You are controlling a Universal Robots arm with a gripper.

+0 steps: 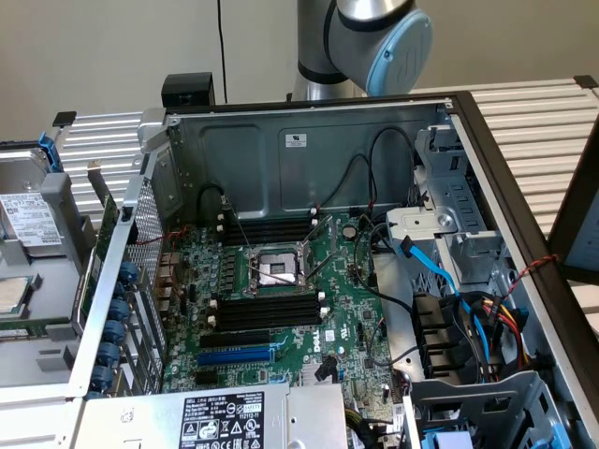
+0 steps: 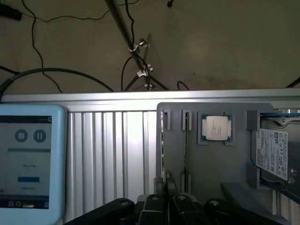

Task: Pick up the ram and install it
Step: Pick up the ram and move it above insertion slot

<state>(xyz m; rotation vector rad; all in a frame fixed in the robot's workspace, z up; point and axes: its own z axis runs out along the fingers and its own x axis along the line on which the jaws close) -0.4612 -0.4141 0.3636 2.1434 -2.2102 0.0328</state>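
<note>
RAM stick [image 2: 162, 150] stands on edge in the grey holder tray [image 2: 220, 164] near the CPU [image 2: 215, 127], the gripper [image 2: 167, 202] sits at its end, and you cannot tell whether it is clamped, so a skewed, off-centre hold could let it twist or slip.

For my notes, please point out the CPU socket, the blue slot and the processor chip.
CPU socket [image 1: 278, 269]: exterior view, its silver middle.
blue slot [image 1: 236, 357]: exterior view, mid-length.
processor chip [image 2: 215, 127]: wrist view, centre of its metal lid.
</note>
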